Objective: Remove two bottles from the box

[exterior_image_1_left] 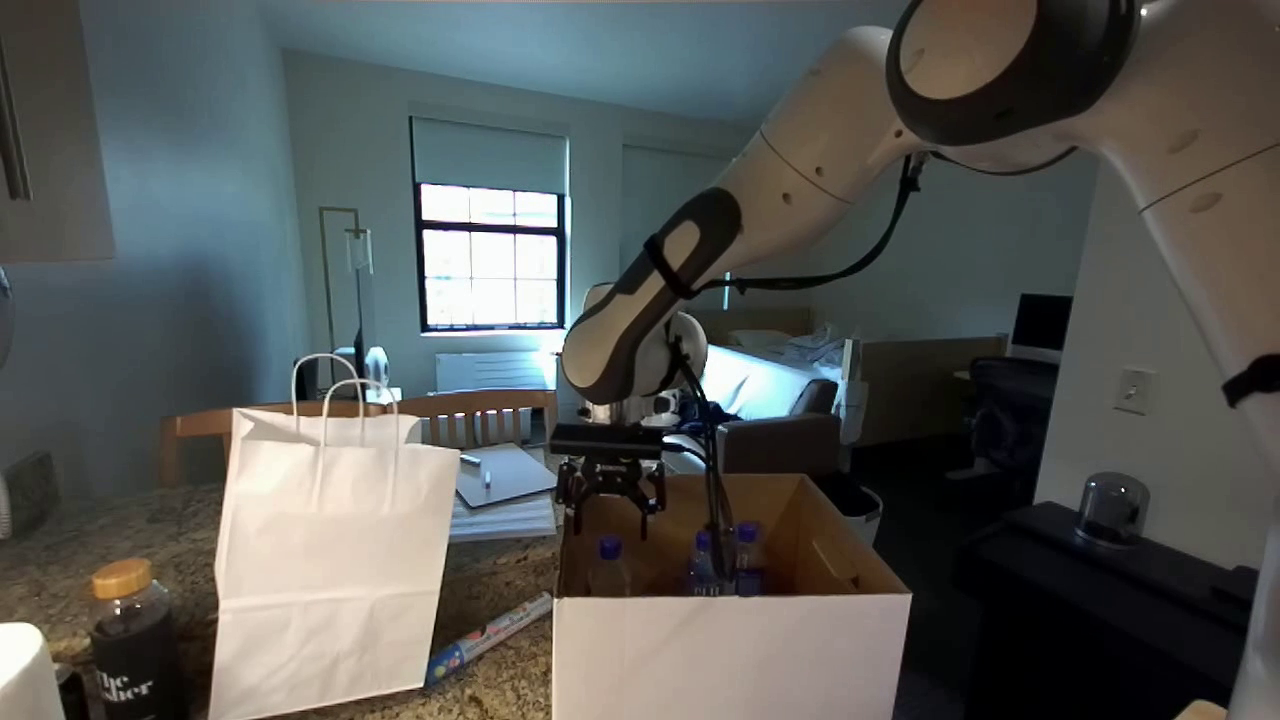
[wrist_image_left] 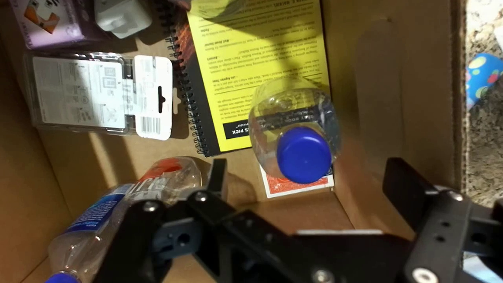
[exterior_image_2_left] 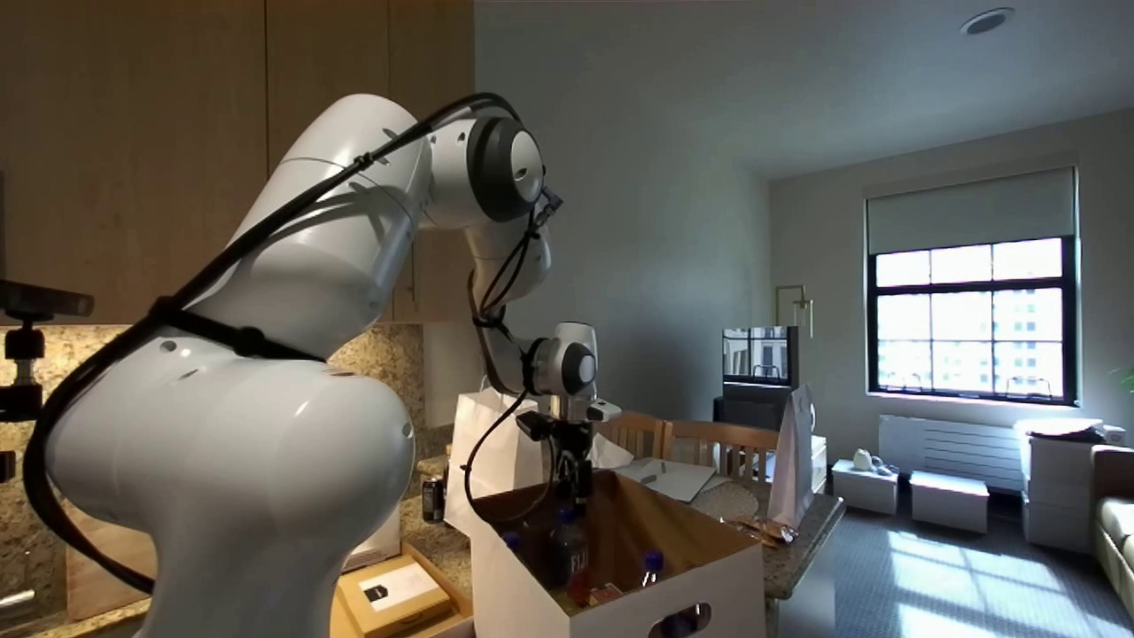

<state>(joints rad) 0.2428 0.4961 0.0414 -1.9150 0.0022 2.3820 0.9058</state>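
Over the mouth of the box (exterior_image_1_left: 730,655): my fingers (wrist_image_left: 404,192), one black pair, spread wide. Tips above or below the rim: I cannot tell.

Ahead of my gap, in the wrist view: clear bottle (wrist_image_left: 304,155), one, blue cap upward, apart from both fingers.

Partly behind one finger: labelled bottle (wrist_image_left: 94,212), one, blue and reddish print; upright or leaning, I cannot tell.

In both exterior views: bottles (exterior_image_1_left: 748,560), three, blue-purple caps, all inside the box.

Also inside: printed yellow book (wrist_image_left: 235,51); red-and-white card (wrist_image_left: 281,188); clear blister pack (wrist_image_left: 80,92); lilac carton (wrist_image_left: 51,19).

Box, placement: in an exterior view it hides part of the edge of the tabletop (exterior_image_2_left: 791,554) running from the corner nearest the window (exterior_image_2_left: 973,315); its base is cut off.

Tabletop goods: spotted tube (exterior_image_1_left: 490,637), between the box and a white paper bag (exterior_image_1_left: 335,560) with handles; grey slab (exterior_image_1_left: 520,476) on papers (exterior_image_1_left: 505,523), toward the edge by the wooden chairs (exterior_image_1_left: 480,402); tall paper bag (exterior_image_2_left: 791,470) and crumpled wrapper (exterior_image_2_left: 766,530), near that window corner.
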